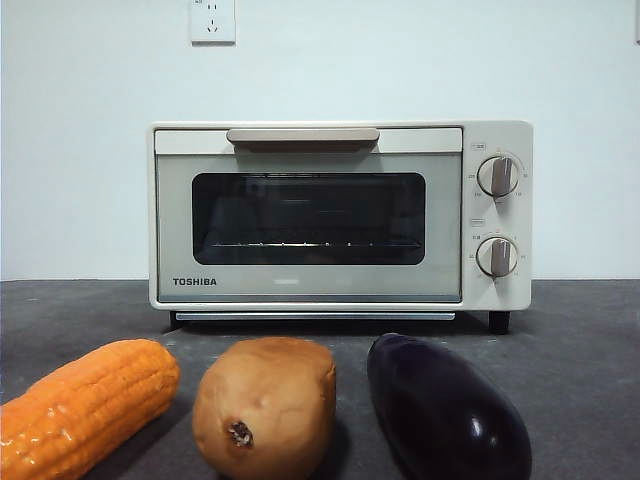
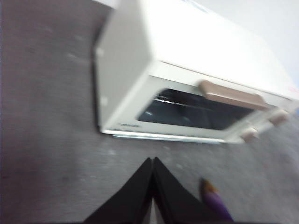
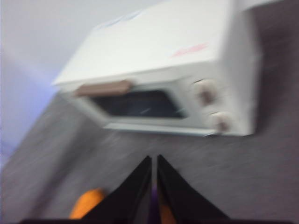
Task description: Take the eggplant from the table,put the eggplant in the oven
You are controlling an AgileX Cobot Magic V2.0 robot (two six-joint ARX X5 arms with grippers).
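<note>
The glossy dark purple eggplant (image 1: pixel 447 410) lies on the grey table (image 1: pixel 580 340) at the front right, in front of the oven. The cream-white TOSHIBA oven (image 1: pixel 340 215) stands behind it with its door closed. In the left wrist view my left gripper (image 2: pixel 153 160) hangs shut above the table, facing the oven (image 2: pixel 187 74), and an end of the eggplant (image 2: pixel 216 204) shows beside its jaws. My right gripper (image 3: pixel 154 158) is shut too, high above the table before the oven (image 3: pixel 163 79). Neither arm appears in the front view.
An orange corn cob (image 1: pixel 85 405) lies at the front left and a brown pear (image 1: pixel 265 405) sits between it and the eggplant. The corn (image 3: pixel 86 205) also shows blurred beside the right gripper's jaws. A wall stands behind the oven.
</note>
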